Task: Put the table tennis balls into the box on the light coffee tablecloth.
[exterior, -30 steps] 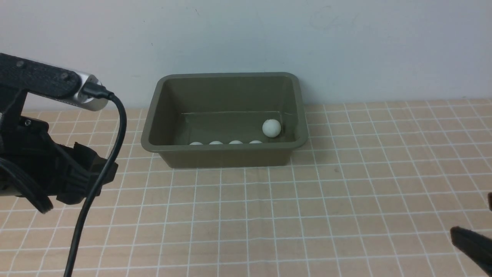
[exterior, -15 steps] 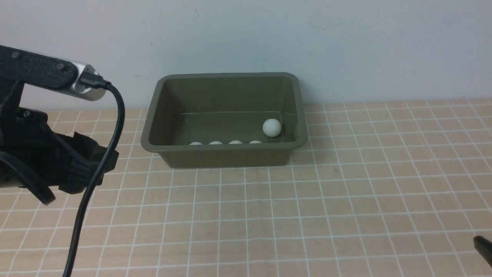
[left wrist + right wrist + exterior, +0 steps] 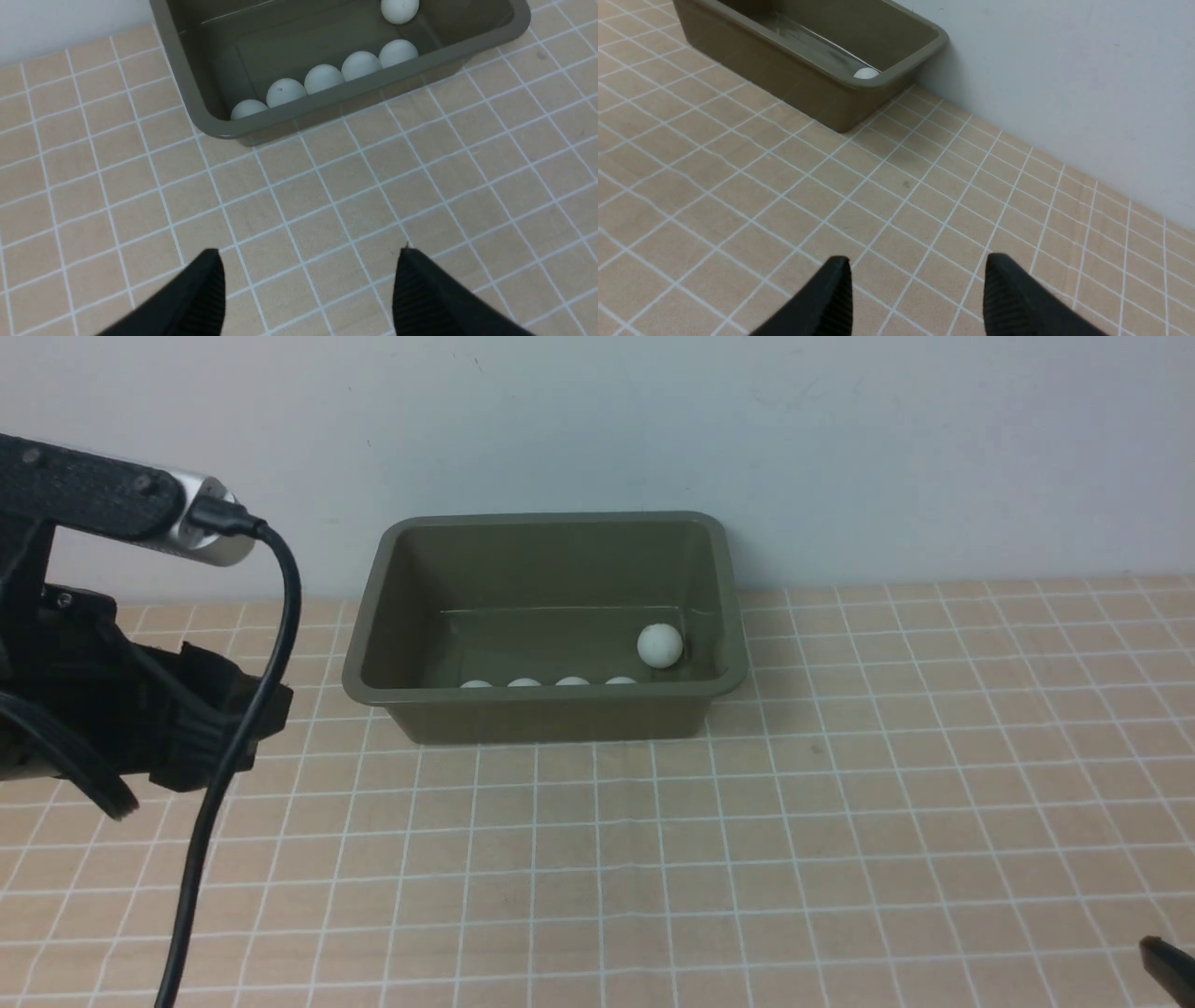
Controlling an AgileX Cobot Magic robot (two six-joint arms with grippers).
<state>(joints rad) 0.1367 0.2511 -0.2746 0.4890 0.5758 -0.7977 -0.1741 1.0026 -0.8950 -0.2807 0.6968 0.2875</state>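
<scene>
The olive-green box (image 3: 541, 696) stands at the back of the light coffee tablecloth (image 3: 653, 849), against the wall. Several white table tennis balls lie inside it: a row (image 3: 323, 78) along the near wall and one ball (image 3: 660, 645) alone by the right wall. That lone ball's top (image 3: 866, 73) peeks over the rim in the right wrist view. My left gripper (image 3: 310, 252) hovers open over bare cloth in front of the box's left end, holding nothing. My right gripper (image 3: 917, 261) is open and empty over the cloth, far to the box's right front.
A pale wall runs right behind the box. The left arm's body and black cable (image 3: 233, 747) hang at the left edge of the front view. Only one tip of the right gripper's fingers (image 3: 1167, 963) shows there, at the lower right corner.
The right gripper has drawn back toward the lower right, almost out of the front view. The left arm has lifted slightly. The balls and the box have stayed put.
</scene>
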